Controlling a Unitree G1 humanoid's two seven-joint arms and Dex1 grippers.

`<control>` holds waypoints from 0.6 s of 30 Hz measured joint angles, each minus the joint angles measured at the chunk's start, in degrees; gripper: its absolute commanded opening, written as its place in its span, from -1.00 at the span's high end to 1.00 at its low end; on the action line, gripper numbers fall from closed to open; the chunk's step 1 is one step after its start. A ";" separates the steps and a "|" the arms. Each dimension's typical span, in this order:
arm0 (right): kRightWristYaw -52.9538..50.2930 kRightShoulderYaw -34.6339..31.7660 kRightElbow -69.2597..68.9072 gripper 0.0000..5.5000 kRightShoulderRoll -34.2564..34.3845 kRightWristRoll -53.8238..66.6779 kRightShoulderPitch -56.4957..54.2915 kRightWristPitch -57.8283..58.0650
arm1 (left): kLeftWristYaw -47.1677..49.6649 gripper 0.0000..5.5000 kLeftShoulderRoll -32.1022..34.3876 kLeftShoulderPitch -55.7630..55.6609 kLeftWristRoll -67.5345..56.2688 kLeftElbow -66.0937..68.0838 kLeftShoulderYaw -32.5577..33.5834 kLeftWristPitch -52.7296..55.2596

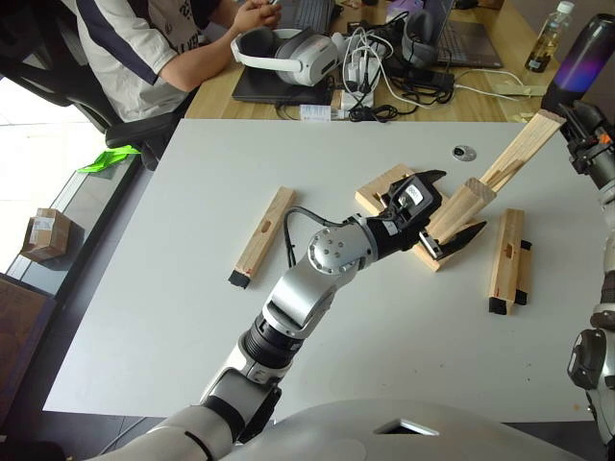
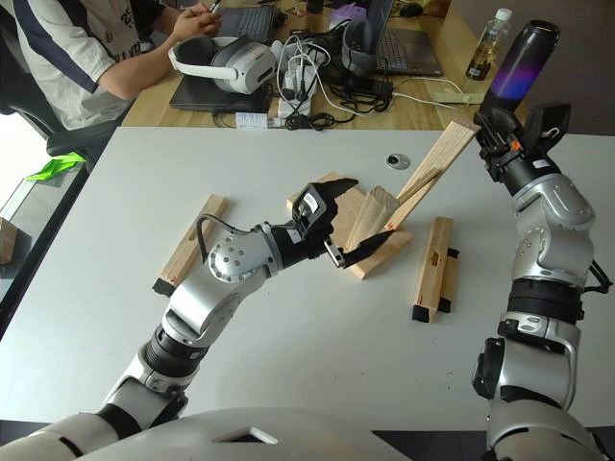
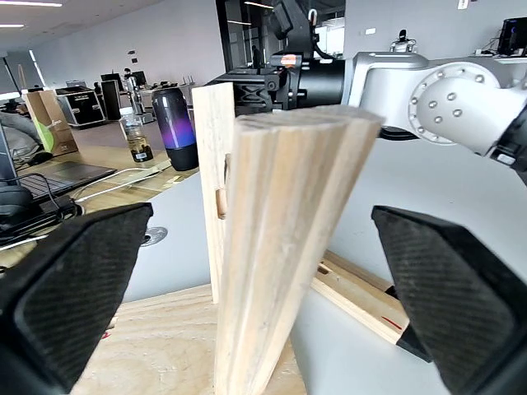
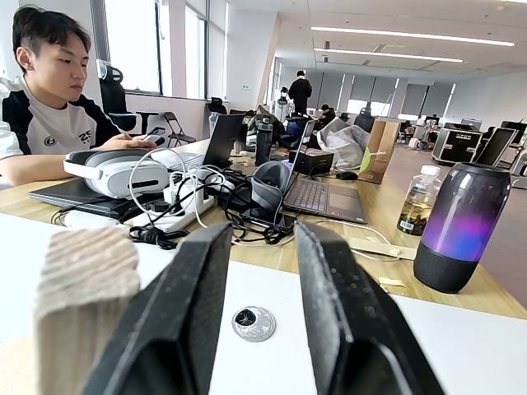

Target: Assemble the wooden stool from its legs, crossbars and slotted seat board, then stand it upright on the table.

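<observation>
Open-plan office, big windows, bright overhead lighting.
I see a white table (image 1: 144, 317) up front and a wooden desk (image 1: 500, 82) behind w/ laptops (image 4: 317, 193), headset (image 1: 288, 53), bottle (image 1: 545, 38) & purple-lit speaker (image 4: 457, 226). Ceiling strip lights (image 4: 412, 37) on, daylight thru windows (image 4: 144, 41). Cardboard box (image 1: 46, 235) on the floor at left.

My two head eyes look forward and down over the white surface (image 1: 192, 317) and share one scene. My left wrist camera sits very near a wooden leg (image 3: 280, 247), facing my right arm (image 3: 428, 90). My right wrist camera looks low across the white surface toward the wooden surface (image 4: 486, 300) behind.
</observation>
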 measured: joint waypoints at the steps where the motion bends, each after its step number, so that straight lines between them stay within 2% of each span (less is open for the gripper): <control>1: 0.05 0.01 -0.01 0.49 0.00 0.00 0.01 0.05 | -0.29 -0.79 0.00 0.00 0.00 -0.01 -0.37 -0.23; 6: 1.50 -0.25 -1.60 0.49 -0.02 0.82 1.38 0.50 | 0.03 -0.79 -1.32 0.00 0.03 0.02 -0.36 -0.83; 10: 4.06 -2.85 -3.32 0.49 -0.85 5.07 1.67 4.85 | 1.41 -0.79 -2.30 0.01 -0.01 0.36 1.10 -0.80; 12: 5.92 -3.96 -4.28 0.49 -2.69 6.52 1.88 7.47 | 1.97 -0.70 -2.77 0.01 0.00 0.68 1.81 -0.73; 18: 12.95 -3.98 -8.57 0.15 -4.65 12.57 6.26 18.68 | 2.61 -0.38 -3.16 0.02 0.89 2.14 1.75 0.11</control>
